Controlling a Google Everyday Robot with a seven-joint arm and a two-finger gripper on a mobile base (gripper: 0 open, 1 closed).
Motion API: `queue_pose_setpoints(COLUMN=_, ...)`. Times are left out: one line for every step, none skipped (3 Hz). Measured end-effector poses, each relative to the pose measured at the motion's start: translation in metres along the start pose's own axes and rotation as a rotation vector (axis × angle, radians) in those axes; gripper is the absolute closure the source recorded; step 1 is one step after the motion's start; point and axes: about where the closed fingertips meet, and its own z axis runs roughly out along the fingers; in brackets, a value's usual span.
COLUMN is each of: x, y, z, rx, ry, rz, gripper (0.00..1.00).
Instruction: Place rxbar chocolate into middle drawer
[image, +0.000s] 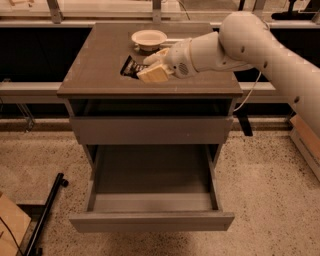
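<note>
Your gripper (144, 68) is over the cabinet top (95, 75), just in front of the bowl (148, 38), with the arm (260, 45) reaching in from the right. Its two cream fingers (156, 74) are clamped on the right end of the bar (130, 66), and the black wrapper sticks out to the left. You cannot tell whether the bar touches the top. The drawer (150, 220) stands pulled out well below, under a partly open upper drawer.
</note>
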Motion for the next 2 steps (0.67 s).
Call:
queue_pose_setpoints(x=0.037, y=0.028, z=-0.047, rx=-0.099, ry=0.106, rz=0.057, gripper=1.0)
queue_pose_setpoints(x=0.076, y=0.064, z=-0.093, rx=-0.192, ry=0.214, rz=0.166, gripper=1.0)
